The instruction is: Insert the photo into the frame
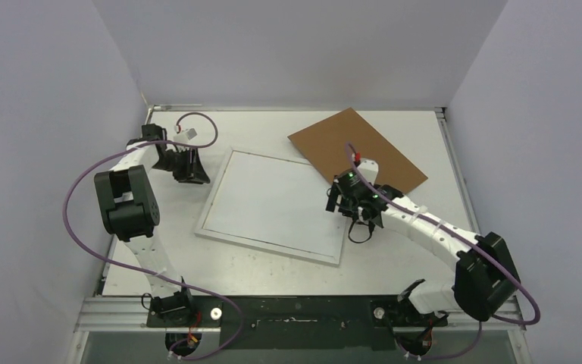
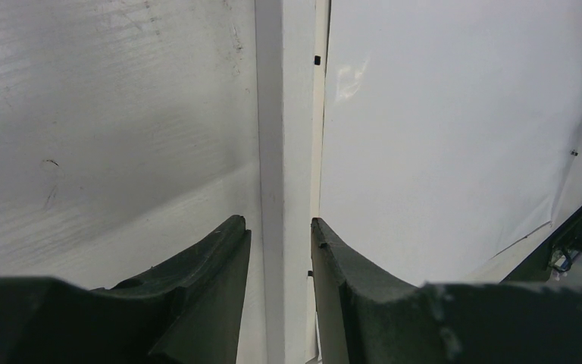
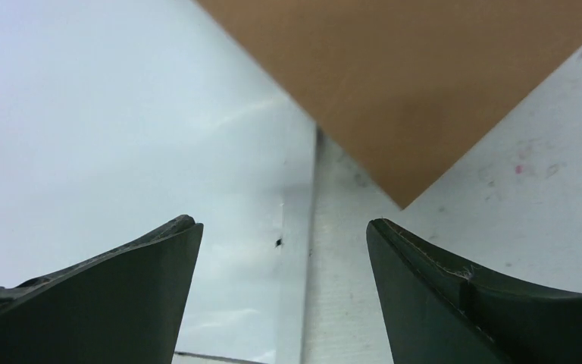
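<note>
Seating looks like the step in hand: the frame (image 2: 284, 114) lies flat on the table (image 1: 258, 277), back side up, and a glossy white sheet fills its recess. No printed side shows, so that this sheet is the photo (image 1: 273, 201) lying face down is a guess. The right gripper (image 3: 283, 227) hangs wide open with nothing between its fingers. It sits over the frame's right edge, with the sheet under its left finger and bare table under its right. To do this well, that claw should check that the sheet's edge lies below the rail all along and press down any lifted corner, without dragging the glossy surface. The left gripper (image 2: 279, 221) stands narrow, its fingers hovering by the frame's left rail, not clamping it. It should take hold of the rail so the frame cannot slide while the other claw works. Just ahead of the right claw lies the brown backing board (image 3: 424, 68), one corner pointing back toward the fingers and reaching the rail. A small black tab (image 3: 279, 243) (probably a retaining clip) sits between the open fingers, just behind their tips. Both the board's corner and the tab could catch a finger or get in the way of the sheet settling.
</note>
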`<state>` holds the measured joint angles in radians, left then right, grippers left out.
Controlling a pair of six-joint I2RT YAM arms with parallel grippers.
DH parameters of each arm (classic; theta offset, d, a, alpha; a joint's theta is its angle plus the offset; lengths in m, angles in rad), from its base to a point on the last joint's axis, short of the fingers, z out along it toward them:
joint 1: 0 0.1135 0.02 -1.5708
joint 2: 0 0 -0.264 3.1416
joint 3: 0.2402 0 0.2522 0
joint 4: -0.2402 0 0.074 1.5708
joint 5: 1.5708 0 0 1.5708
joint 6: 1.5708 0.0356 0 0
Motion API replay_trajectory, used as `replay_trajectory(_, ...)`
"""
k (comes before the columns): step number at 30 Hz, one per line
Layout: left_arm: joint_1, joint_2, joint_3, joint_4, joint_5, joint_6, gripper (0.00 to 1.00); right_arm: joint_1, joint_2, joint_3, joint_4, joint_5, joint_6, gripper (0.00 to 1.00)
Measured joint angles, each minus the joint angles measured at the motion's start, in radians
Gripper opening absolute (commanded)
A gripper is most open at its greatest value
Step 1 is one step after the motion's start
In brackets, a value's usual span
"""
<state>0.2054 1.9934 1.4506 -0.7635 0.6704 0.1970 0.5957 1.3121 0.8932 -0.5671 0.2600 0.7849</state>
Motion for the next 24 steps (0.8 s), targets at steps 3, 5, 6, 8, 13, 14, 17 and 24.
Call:
replay_trajectory(3, 0.0, 0.0, 0.0, 0.0, 0.0, 0.0, 0.34, 0.101, 0.07, 0.028, -0.029, 0.028, 0.04, 0.81)
replay_trajectory(5, -0.001, 0.0, -0.001, 0.0, 0.0, 0.0, 0.34, 0.138, 0.107, 0.027, -0.038, 0.029, 0.06, 0.79)
replay_trajectory(6, -0.001, 0.0, -0.001, 0.0, 0.0, 0.0, 0.34, 0.145, 0.124, 0.024, -0.042, 0.03, 0.068, 0.79)
replay_trajectory(8, -0.001, 0.0, -0.001, 0.0, 0.0, 0.0, 0.34, 0.145, 0.141, 0.015, -0.044, 0.036, 0.084, 0.77)
replay_trajectory(13, -0.001, -0.003, -0.001, 0.0, 0.0, 0.0, 0.34, 0.144, 0.143, -0.01, -0.039, 0.048, 0.107, 0.69)
replay_trajectory(14, -0.001, -0.003, -0.001, 0.0, 0.0, 0.0, 0.34, 0.144, 0.143, -0.019, -0.033, 0.048, 0.11, 0.67)
replay_trajectory(17, -0.001, -0.003, -0.001, 0.0, 0.0, 0.0, 0.34, 0.137, 0.143, -0.048, -0.008, 0.039, 0.118, 0.61)
replay_trajectory(24, -0.001, -0.003, -0.002, 0.0, 0.0, 0.0, 0.34, 0.092, 0.142, -0.105, 0.057, -0.012, 0.121, 0.49)
